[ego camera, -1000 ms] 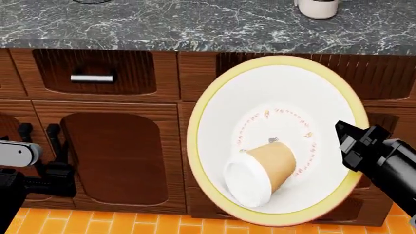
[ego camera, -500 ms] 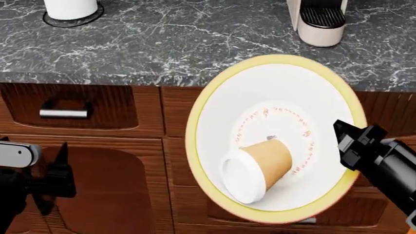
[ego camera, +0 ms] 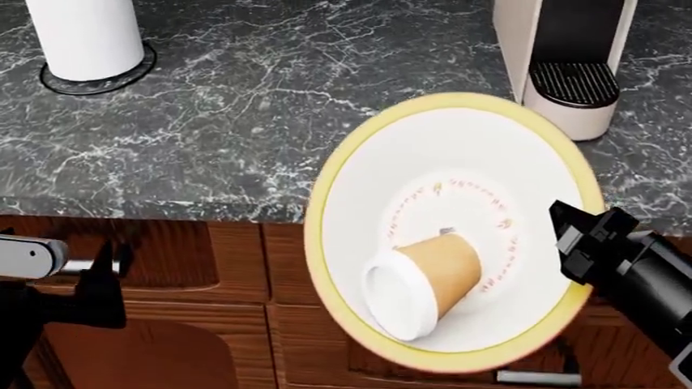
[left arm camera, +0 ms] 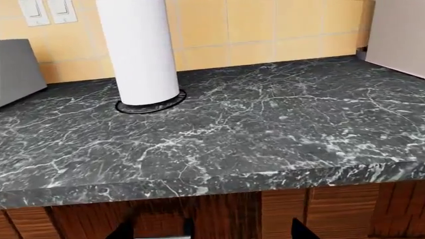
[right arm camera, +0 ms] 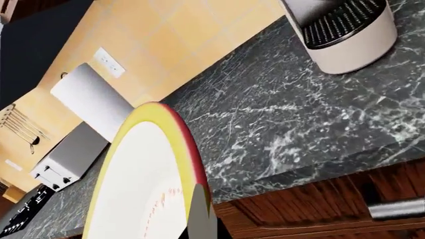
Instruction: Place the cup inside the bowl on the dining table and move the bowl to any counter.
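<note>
The right gripper [ego camera: 575, 235] is clamped on the rim of the bowl [ego camera: 476, 170], on the side nearest the arm, and holds it up in the air, tilted so its inside faces the head camera. The cup [ego camera: 424, 282] lies on its side in the bowl, just inboard of the gripper and lower, lid toward the low edge of the rim. The whole bowl is still short of the front edge of the counter [ego camera: 271, 105], in front of the wooden drawers [ego camera: 194, 267] below. Beyond the gripper, on the counter, stands a coffee machine [ego camera: 568, 57], near the bowl's far rim but apart from it. The left gripper [ego camera: 103, 284] sits low in front of the drawers, well away from the bowl, holding nothing; whether its fingers are spread or closed I cannot tell. Ahead of it and farther back on the counter stands a white roll [left arm camera: 139, 50] on a dark ring base.
</note>
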You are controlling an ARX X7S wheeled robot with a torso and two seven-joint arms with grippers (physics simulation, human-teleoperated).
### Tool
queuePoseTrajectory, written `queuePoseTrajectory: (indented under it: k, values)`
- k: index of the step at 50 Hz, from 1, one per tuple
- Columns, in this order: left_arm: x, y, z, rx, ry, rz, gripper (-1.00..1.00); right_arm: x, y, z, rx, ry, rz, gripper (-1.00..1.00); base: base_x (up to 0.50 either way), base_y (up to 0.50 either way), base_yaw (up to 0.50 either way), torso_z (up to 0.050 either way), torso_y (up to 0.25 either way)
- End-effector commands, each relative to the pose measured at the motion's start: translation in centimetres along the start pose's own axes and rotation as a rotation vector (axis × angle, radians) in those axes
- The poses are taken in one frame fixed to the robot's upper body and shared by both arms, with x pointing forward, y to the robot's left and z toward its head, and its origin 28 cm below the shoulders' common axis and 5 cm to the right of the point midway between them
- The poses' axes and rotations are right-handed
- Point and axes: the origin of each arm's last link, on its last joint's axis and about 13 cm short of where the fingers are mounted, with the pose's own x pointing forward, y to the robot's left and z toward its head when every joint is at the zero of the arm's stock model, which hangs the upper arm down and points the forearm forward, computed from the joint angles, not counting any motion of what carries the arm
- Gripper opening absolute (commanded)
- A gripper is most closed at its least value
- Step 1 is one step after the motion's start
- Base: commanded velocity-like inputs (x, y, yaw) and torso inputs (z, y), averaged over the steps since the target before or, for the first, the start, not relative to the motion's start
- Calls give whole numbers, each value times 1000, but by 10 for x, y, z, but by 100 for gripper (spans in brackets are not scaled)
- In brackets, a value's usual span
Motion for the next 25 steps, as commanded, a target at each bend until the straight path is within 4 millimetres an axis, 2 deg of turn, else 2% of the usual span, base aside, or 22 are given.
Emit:
queuePoseTrajectory:
  k: [1, 25]
  values:
    - [1, -1, 0, 1, 0, 0, 100, 1, 3, 2, 13, -16, 37, -100, 497, 167, 0, 0, 0]
    - [2, -2, 0, 2, 0, -2, 100, 3, 2, 1, 19, -8, 32, -100, 469, 282, 0, 0, 2]
